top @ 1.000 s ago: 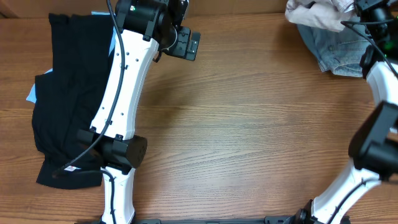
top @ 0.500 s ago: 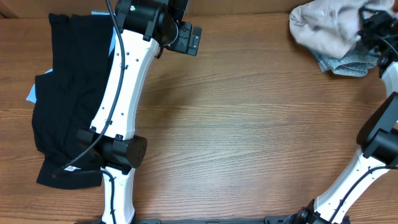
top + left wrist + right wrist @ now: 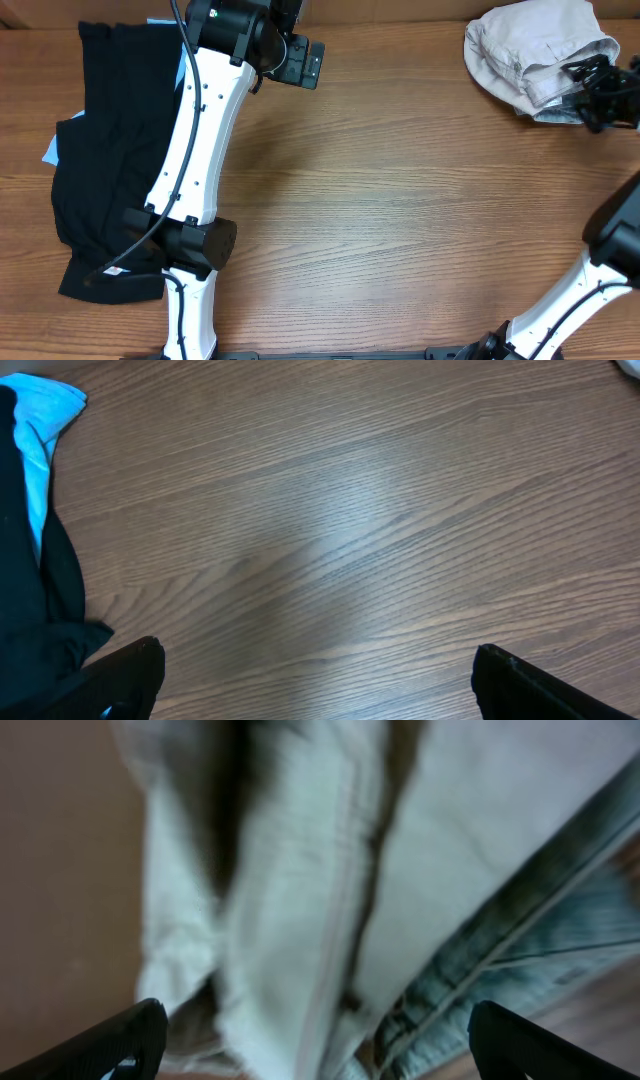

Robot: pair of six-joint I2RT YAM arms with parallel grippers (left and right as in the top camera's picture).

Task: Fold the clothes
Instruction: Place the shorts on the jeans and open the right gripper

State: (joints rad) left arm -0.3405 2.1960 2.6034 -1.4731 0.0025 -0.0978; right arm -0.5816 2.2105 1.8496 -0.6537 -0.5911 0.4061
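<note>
**Khaki shorts heaped far right of the left arm, both tools wide open**

Khaki shorts lie crumpled in a pale heap on the wooden tabletop, well to the right of the left arm and at the far edge. Reading from the left, a light-blue garment peeks out to the left of the left arm. It is mostly covered by a black garment, which is spread flat and partly hidden behind the arm's white column. The left tool hangs just right of the arm's upper end, above the wood. Its wrist camera shows the two dark fingers set wide apart, with only wood grain between them. Far to the right of the arm, the khaki heap rests on top of light-wash denim shorts. Only a strip of the denim shows, along the heap's lower right edge. The right tool sits at the heap's right side, farthest from the left arm. In its blurred wrist camera view its fingers are spread wide above a seam of the khaki cloth and the denim hem, gripping neither.
</note>
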